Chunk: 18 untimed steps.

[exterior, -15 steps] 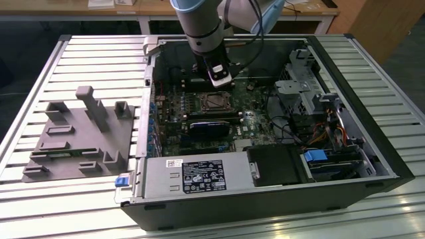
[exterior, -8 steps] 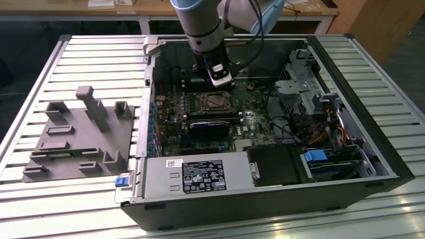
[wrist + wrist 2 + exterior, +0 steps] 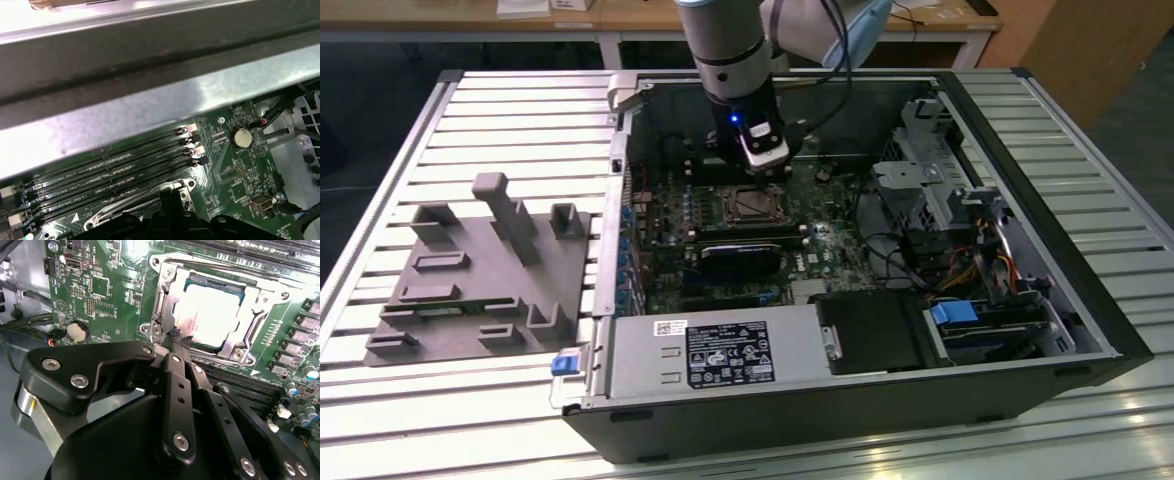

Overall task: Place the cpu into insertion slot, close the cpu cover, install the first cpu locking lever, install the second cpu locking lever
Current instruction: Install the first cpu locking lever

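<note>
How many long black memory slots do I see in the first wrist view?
4. The memory slots lie side by side between the grey case wall and the socket, with their ends toward the coin battery. Others may be hidden.

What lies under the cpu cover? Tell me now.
The cpu shows its silver top through the cut-out of the cpu cover. The frame hides the chip's edges, and whatever lies beneath the chip cannot be seen.
</note>
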Each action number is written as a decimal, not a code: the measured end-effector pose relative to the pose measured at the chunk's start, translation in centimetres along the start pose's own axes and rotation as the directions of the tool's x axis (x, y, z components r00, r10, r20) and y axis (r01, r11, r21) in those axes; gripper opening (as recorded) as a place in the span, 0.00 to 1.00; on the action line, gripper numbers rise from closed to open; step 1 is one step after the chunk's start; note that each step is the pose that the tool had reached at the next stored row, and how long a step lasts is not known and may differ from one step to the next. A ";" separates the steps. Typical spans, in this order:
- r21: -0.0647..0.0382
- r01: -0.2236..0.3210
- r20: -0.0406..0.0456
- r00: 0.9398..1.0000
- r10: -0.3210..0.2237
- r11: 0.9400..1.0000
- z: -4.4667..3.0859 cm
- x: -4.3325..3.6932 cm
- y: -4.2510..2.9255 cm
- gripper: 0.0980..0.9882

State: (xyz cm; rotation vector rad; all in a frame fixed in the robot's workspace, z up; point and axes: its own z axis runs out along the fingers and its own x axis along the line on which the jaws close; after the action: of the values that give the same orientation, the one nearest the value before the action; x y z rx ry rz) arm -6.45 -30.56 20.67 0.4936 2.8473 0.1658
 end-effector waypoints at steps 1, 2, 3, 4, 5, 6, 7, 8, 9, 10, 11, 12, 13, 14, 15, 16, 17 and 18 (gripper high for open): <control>0.000 0.000 0.000 1.000 0.000 1.000 0.00 0.00 0.00 0.00; 0.001 0.000 -0.002 1.000 0.000 1.000 0.01 -0.01 0.01 0.00; 0.003 -0.001 -0.009 1.000 0.001 1.000 0.03 -0.03 0.02 0.00; 0.007 -0.001 -0.018 1.000 0.001 1.000 0.04 -0.06 0.02 0.00; 0.012 -0.002 -0.031 1.000 0.003 1.000 0.07 -0.11 0.04 0.00; 0.017 -0.003 -0.047 0.999 0.004 1.000 0.11 -0.17 0.06 0.00; 0.024 -0.004 -0.064 0.998 0.005 1.000 0.15 -0.23 0.07 0.00; 0.031 -0.005 -0.081 0.997 0.007 1.000 0.18 -0.30 0.10 0.00; 0.038 -0.005 -0.097 0.995 0.009 0.999 0.22 -0.36 0.12 0.00; 0.046 -0.005 -0.114 0.993 0.010 0.999 0.26 -0.43 0.14 0.00; 0.052 -0.005 -0.128 0.992 0.012 0.999 0.27 -0.48 0.16 0.00; 0.053 -0.005 -0.131 0.991 0.012 0.999 0.27 -0.49 0.16 0.00; 0.053 -0.005 -0.132 0.991 0.012 0.999 0.27 -0.48 0.16 0.00; 0.053 -0.006 -0.132 0.991 0.013 0.999 0.27 -0.49 0.15 0.00; 0.053 -0.005 -0.132 0.991 0.012 0.999 0.27 -0.50 0.12 0.00; 0.053 -0.005 -0.132 0.991 0.012 0.999 0.27 -0.52 0.07 0.00; 0.053 -0.005 -0.132 0.991 0.012 0.999 0.26 -0.56 -0.03 0.00; 0.053 -0.005 -0.132 0.991 0.012 0.999 0.25 -0.60 -0.15 0.00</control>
State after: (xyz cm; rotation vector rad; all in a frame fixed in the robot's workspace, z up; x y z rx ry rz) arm -5.88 -30.89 20.53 0.5246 2.9858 0.1299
